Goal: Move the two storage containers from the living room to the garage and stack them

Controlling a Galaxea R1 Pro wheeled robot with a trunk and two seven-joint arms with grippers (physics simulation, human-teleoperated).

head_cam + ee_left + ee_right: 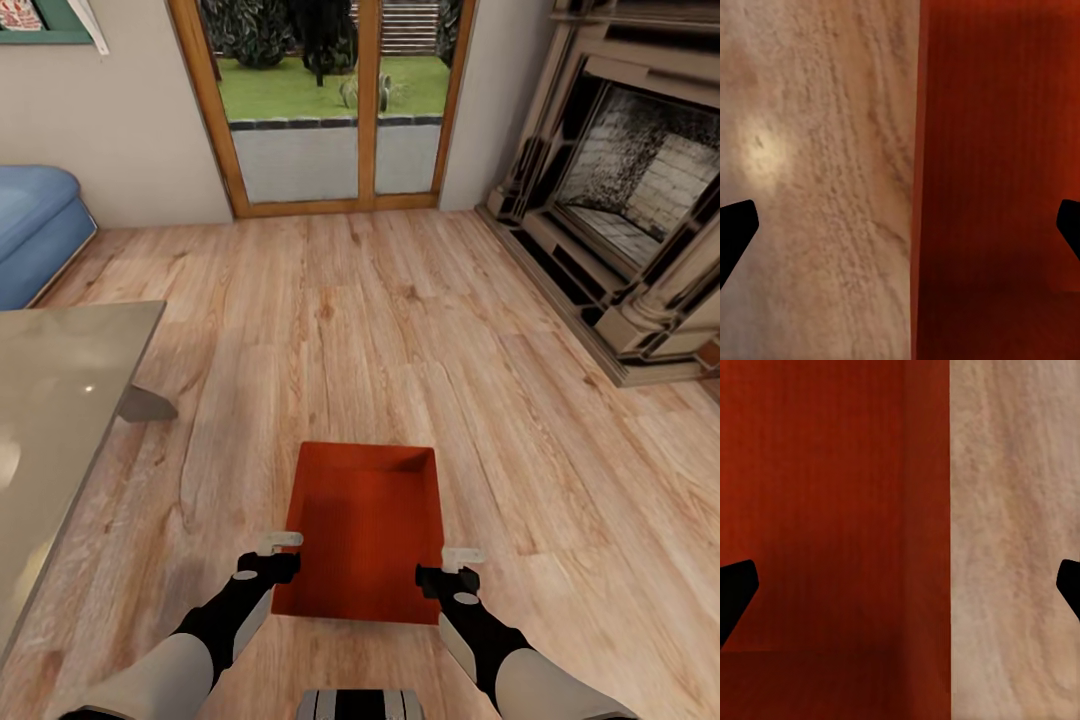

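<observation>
— Where's the storage container (365, 525) from where you stand?

— On the light wood-plank floor (420, 320) of the living room, open side up, right in front of the robot, with a gripper at each of its long walls near the close end.

— And how does it sit against the jaws?

— The left gripper (281, 543) straddles the left wall: in its wrist view the red wall (921, 180) runs between the two dark fingertips (735, 225), wood on one side, red bottom on the other. The right gripper (462, 556) straddles the right wall (926, 540) likewise. Both pairs of jaws are spread wide, clear of the wall.

— Anything hard to make out?

— The container's near end is partly covered by the wrists. Only the fingertips show at the wrist pictures' edges. Further off, a grey table (60, 400) is cut off at the left, a blue sofa (35, 230) beyond it, wood-framed glass doors (330, 100) ahead, and the fireplace (620, 200) cropped at the right.
</observation>
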